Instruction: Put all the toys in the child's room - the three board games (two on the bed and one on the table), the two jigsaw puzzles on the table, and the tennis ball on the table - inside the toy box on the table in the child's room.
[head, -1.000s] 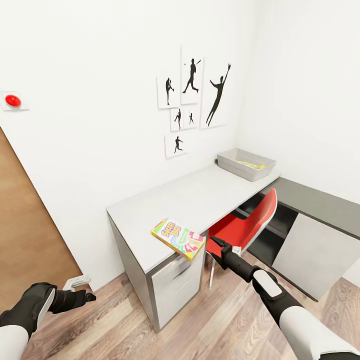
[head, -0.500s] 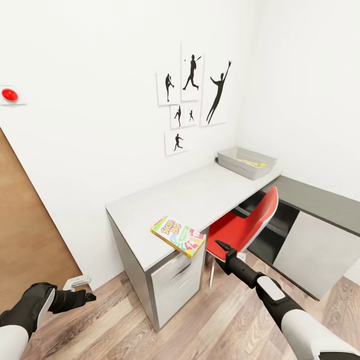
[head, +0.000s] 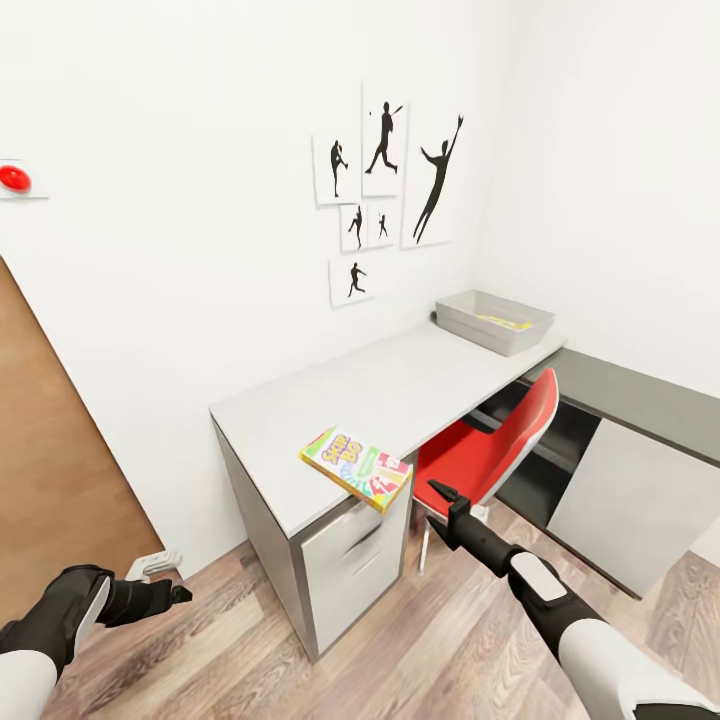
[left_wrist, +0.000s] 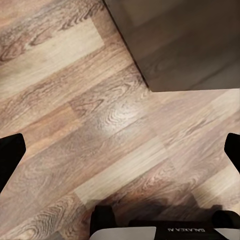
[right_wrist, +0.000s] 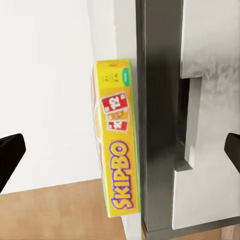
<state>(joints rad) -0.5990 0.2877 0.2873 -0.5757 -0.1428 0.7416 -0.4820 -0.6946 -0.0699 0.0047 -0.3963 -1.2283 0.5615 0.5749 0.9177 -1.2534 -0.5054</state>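
Note:
A board game (head: 357, 469), a flat yellow-green Skip-Bo box, lies on the front corner of the pale grey table (head: 390, 385), jutting slightly over the edge. My right gripper (head: 438, 489) hovers open just right of it, about level with the tabletop, touching nothing. The right wrist view shows the board game (right_wrist: 116, 150) edge-on against the table's edge, with the dark fingertips (right_wrist: 10, 155) far apart. The toy box (head: 493, 322), a pale grey tray, stands at the table's far end holding something yellow. My left gripper (head: 178, 593) hangs open low at the left above the floor (left_wrist: 115, 125).
A red chair (head: 495, 445) is tucked under the table right beside my right arm. A dark grey top (head: 640, 392) with a pale panel (head: 630, 505) joins on the right. A brown door (head: 55, 480) stands at left. Wood floor lies in front.
My right gripper has drawn back a little down and right from the board game, which stays on the table corner. The view shifted slightly; the left arm is still.

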